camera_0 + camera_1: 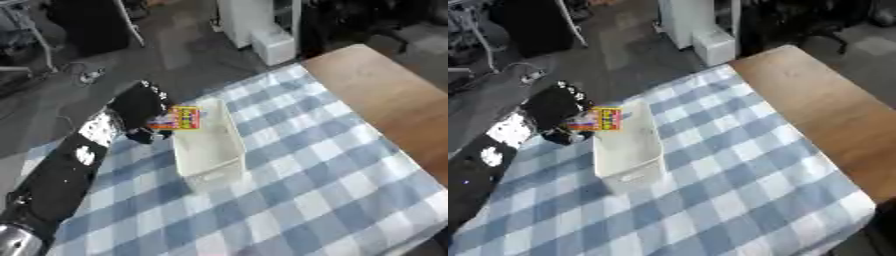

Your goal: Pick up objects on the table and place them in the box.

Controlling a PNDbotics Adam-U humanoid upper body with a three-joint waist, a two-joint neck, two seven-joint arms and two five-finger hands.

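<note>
While our left hand (140,107) pinches the colourful packet (178,118) over the white box (210,150), we judge it light, flat, best held edgewise.

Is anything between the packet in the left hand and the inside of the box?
Nothing visible. The left hand holds the colourful packet right at the far-left rim of the white box, whose inside looks bare.

Even, diffuse indoor light; both views are soft and slightly blurred throughout. The blue-and-white checked tablecloth (306,170) is evenly lit, the white rectangular plastic box (208,146) casting only faint shadow. Bright glare spots mark the glossy black left arm (74,165). The dark background floor is dim and indistinct.
</note>
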